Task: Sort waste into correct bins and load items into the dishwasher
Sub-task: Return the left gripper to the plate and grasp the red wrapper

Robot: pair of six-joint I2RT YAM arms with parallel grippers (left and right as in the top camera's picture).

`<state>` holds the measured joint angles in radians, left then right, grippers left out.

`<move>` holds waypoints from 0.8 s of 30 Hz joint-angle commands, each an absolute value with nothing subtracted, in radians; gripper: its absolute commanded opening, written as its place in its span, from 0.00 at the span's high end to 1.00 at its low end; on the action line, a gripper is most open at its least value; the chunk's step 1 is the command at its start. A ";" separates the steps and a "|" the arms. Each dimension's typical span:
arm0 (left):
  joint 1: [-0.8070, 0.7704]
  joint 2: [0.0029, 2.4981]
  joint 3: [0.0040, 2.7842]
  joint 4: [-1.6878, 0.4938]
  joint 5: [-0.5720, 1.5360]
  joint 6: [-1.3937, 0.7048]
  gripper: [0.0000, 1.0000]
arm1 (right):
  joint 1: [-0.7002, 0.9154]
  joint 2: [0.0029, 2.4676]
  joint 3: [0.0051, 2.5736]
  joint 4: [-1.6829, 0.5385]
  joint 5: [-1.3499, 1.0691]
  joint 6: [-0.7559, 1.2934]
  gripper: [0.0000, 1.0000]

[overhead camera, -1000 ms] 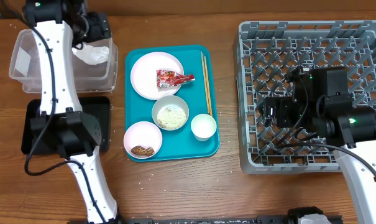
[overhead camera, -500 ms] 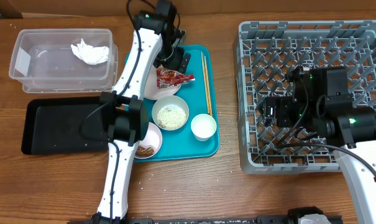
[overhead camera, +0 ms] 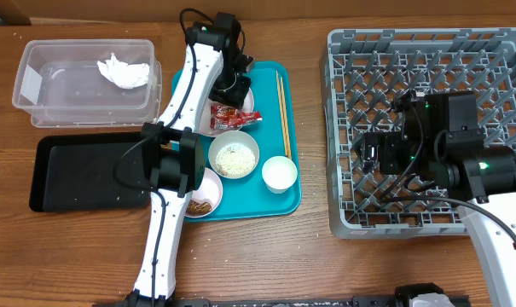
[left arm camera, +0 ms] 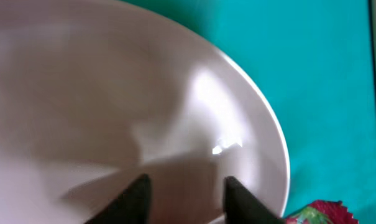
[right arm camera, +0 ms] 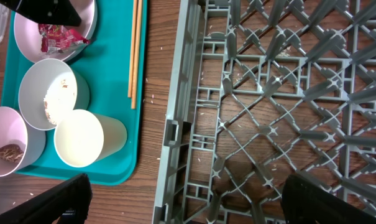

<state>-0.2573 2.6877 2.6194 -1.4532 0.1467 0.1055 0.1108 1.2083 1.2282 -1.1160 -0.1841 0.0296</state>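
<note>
The left tool (left arm camera: 184,198) is released: its two dark fingertips stand apart at the bottom of the wrist view with nothing between them, low over the pale pink plate (left arm camera: 82,81), which fills most of that frame. The red snack wrapper (left arm camera: 318,213) shows only at the lower right corner there, off to the side of the fingertips and not between them. From overhead, this tool (overhead camera: 233,81) sits in the upper part of the teal tray (overhead camera: 268,81), over the plate, and the wrapper (overhead camera: 230,117) lies just below it at the plate's lower edge.

Further down the tray are a bowl of rice (overhead camera: 234,156), a white cup (overhead camera: 280,173) to its right, and a bowl with brown scraps (overhead camera: 203,202) at the lower left, partly hidden by the arm. The chopsticks (overhead camera: 283,111) lie lengthwise along the tray's right side.

At the upper left of the frame the clear tub (overhead camera: 44,94) holds the crumpled tissue (overhead camera: 123,70); the black tray (overhead camera: 78,175) lies below it on the desk.

The right tool (right arm camera: 197,202) is released too, fingers spread wide, above the left part of the grey rack (overhead camera: 428,51).
</note>
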 commanded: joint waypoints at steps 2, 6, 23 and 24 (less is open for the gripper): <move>-0.222 2.548 2.700 -1.524 0.162 -0.022 0.37 | 0.107 1.205 1.248 -1.110 -0.192 0.030 0.00; -0.210 2.523 2.696 -1.593 0.155 -0.187 0.36 | 0.107 1.205 1.248 -1.110 -0.192 0.030 0.00; -0.224 2.725 2.621 -1.522 0.045 -0.359 0.35 | 0.107 1.205 1.248 -1.112 -0.192 0.030 0.00; -0.224 2.727 2.621 -1.523 0.046 -0.359 0.47 | 0.107 1.205 1.248 -1.112 -0.192 0.030 0.00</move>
<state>-0.2165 2.6892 2.6202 -1.5127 0.0620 -0.3481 0.1108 1.2083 1.2282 -1.1175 -0.1837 0.0299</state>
